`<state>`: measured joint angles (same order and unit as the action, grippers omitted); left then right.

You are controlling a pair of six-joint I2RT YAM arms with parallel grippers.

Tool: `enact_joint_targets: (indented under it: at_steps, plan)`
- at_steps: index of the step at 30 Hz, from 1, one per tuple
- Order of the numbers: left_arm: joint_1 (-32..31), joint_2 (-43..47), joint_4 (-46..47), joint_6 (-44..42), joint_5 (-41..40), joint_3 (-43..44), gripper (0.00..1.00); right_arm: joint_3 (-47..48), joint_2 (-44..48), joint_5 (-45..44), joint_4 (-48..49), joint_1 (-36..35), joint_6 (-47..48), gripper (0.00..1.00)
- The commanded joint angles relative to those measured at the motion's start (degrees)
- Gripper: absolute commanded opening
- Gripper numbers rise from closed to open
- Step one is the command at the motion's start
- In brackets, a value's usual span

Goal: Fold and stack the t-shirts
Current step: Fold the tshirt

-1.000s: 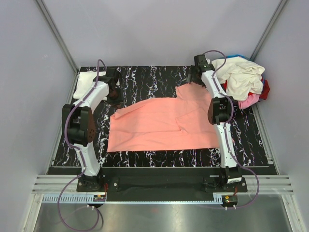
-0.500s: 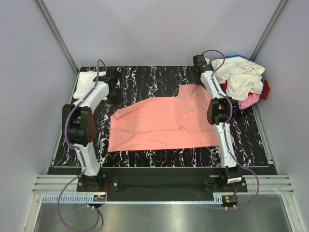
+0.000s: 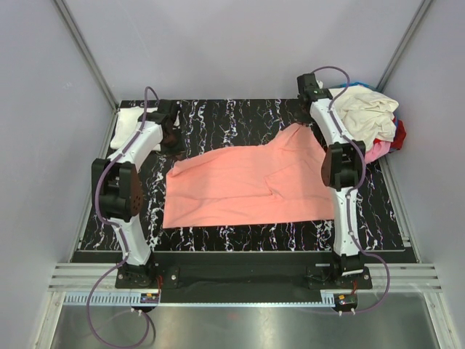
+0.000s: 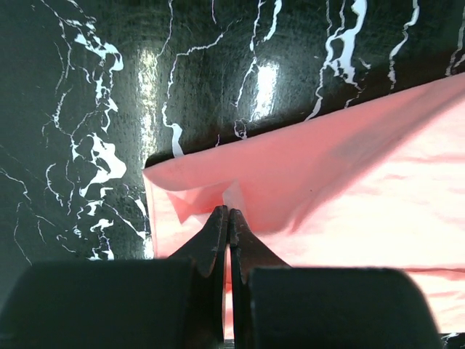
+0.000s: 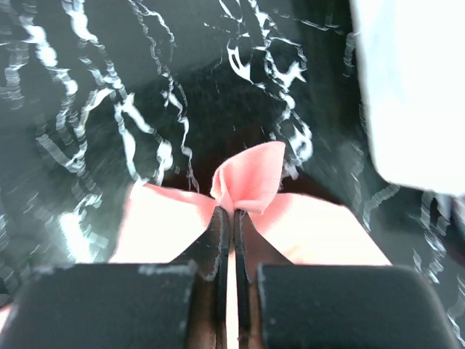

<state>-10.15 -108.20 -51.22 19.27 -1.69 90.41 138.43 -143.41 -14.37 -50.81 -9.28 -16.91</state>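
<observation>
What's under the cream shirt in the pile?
Edges of a red shirt, a pink shirt and something blue stick out beneath the cream shirt; anything else underneath is covered.

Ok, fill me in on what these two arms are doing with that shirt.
Both arms hold the salmon-pink t-shirt spread on the table. The left gripper is shut on its far left corner, the right gripper on its far right edge, drawn into a peak. Other shirts lie heaped at the far right.
</observation>
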Motion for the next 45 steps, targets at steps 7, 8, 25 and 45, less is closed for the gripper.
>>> enact_joint_targets:
  at_steps: [7, 8, 25, 45]
  plan:
    - [-0.1, 4.8, -0.3, -2.2, -1.7, 3.0, 0.0, -17.3, 23.1, -1.1, 2.3, -0.5, -1.5, 0.0]
    - [0.0, 4.8, -0.3, -2.5, -2.9, 2.8, 0.0, -18.9, 24.6, -1.6, 2.5, -0.5, -1.6, 0.0]
    - [3.1, 10.3, 2.7, -3.5, -10.6, -5.3, 0.0, -47.9, 44.4, -4.8, 9.1, -0.5, -2.3, 0.0]
    - [3.4, 15.6, 5.1, -3.6, -10.4, -15.9, 0.0, -59.8, 51.3, -9.1, 8.4, -0.5, -4.9, 0.0]
